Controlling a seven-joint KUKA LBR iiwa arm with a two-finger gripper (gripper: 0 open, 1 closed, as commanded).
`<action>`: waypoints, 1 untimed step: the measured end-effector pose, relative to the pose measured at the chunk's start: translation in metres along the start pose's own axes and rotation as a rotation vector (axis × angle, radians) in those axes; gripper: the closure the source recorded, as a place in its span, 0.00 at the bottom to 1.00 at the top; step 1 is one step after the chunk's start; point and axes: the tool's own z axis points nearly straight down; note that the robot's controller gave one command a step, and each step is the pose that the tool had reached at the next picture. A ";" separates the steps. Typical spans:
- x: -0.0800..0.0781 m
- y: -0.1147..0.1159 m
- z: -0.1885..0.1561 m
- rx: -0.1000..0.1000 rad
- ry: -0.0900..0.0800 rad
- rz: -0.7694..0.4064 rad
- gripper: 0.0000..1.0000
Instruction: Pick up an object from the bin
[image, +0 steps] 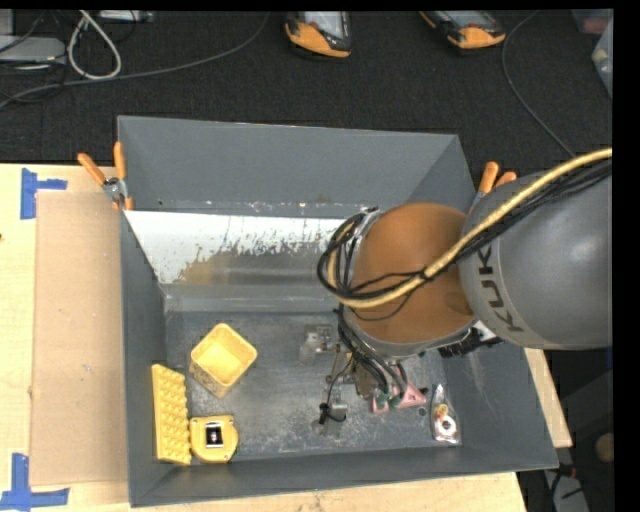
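Bin (145, 350) of grey metal, seen beneath and all round the pincer (331, 408), with a few small loose things scattered apart on its floor. Farthest to the pincer's left, hard by the left wall: long ridged yellow block (170, 412), laid flat, lengthwise from near side to far side. Tucked against that block's near right side: yellow tape measure (212, 438), well left of the pincer and slightly closer to the near wall. Beyond the tape measure: square yellow cup (222, 357), open mouth turned upward, close to the block's far end, left of the pincer and farther back. Much closer in, just left of and behind the pincer: small grey metal piece (317, 343), parted from it by bare scuffed floor. Pincer itself: dark, poised low over bare floor about mid-bin, below the orange cover (410, 270) looped with black and yellow cables (345, 270). Could not tell its state, open or closed. Just right of the pincer, under the cover's edge: pink and green bit (403, 396); could not tell whether loose or fixed to the wrist. Farther right again, near the right wall: small shiny silver thing (444, 424). Beyond, grey arm (560, 270), reaching in over the right rim.
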 end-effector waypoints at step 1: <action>0.000 0.000 0.000 0.000 0.000 0.001 0.00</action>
